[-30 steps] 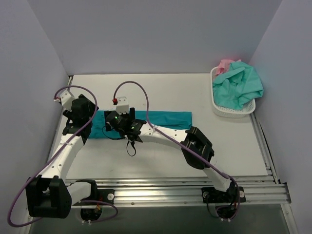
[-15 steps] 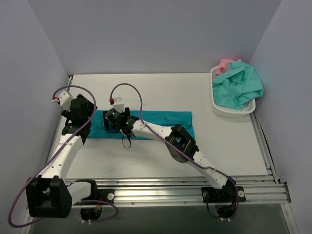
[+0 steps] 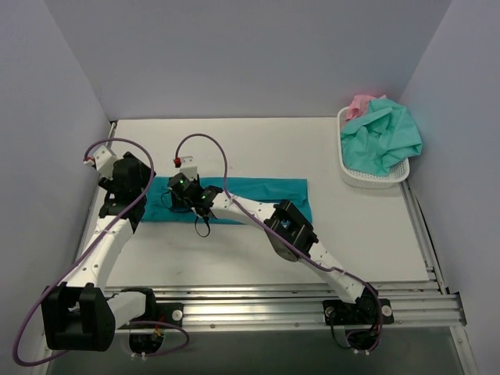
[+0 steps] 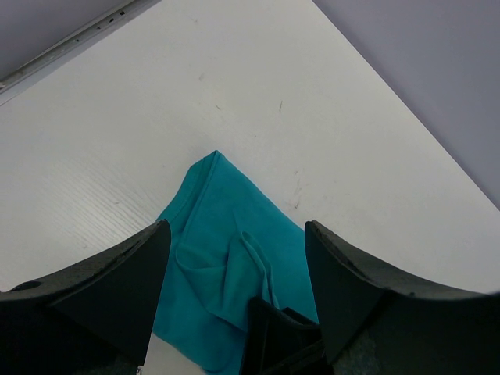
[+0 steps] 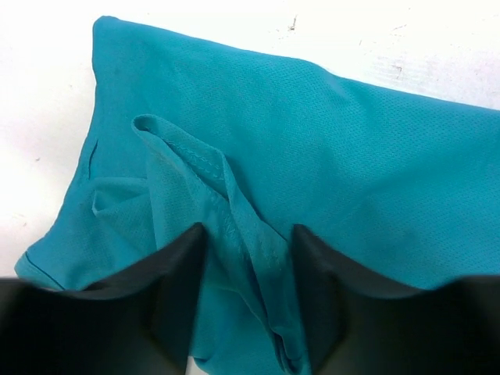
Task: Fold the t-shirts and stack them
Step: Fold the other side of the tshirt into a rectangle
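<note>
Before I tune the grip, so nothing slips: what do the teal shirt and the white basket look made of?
Teal t-shirt: soft matte knit, maybe synthetic mesh; fine dotted weave, limp folds. Basket: seemingly rigid white plastic; perforated walls.

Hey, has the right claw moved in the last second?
Yes. In the top view the right claw slid left along the teal t-shirt, farther from the white basket.

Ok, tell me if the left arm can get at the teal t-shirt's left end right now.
Probably yes. The left end effector hangs open right above that end of the teal t-shirt, with nothing between them. The right end effector straddles a raised fold close by and may crowd it.
</note>
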`<state>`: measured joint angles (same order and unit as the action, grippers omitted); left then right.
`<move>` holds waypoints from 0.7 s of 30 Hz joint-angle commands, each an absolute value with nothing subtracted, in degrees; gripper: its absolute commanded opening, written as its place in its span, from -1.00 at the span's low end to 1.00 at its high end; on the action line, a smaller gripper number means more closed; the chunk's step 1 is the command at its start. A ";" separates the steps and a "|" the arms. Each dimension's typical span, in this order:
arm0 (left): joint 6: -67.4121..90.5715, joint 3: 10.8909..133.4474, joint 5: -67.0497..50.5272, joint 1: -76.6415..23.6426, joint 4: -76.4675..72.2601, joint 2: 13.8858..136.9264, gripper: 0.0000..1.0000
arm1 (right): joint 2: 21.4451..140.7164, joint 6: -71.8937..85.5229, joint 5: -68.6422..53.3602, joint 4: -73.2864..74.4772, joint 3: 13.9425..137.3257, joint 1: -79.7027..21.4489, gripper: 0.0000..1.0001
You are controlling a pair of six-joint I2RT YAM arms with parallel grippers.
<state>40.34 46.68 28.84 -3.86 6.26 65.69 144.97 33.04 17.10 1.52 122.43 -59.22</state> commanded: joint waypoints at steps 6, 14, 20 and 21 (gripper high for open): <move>40.87 46.76 29.09 -3.34 4.48 64.34 0.56 | 143.61 33.31 16.79 1.49 123.67 -59.33 -0.66; 40.87 46.67 29.00 -3.34 4.48 64.25 0.56 | 141.16 33.49 16.88 0.79 119.89 -59.59 -0.85; 40.96 46.58 29.00 -3.34 4.40 64.07 0.56 | 136.95 33.14 17.75 0.53 114.53 -60.64 -0.86; 40.96 46.58 29.00 -3.34 4.48 64.07 0.56 | 136.50 33.05 17.93 0.53 113.83 -60.82 -0.86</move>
<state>40.34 46.59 28.86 -3.64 6.24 65.67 142.87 33.15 16.69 -0.01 115.48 -59.68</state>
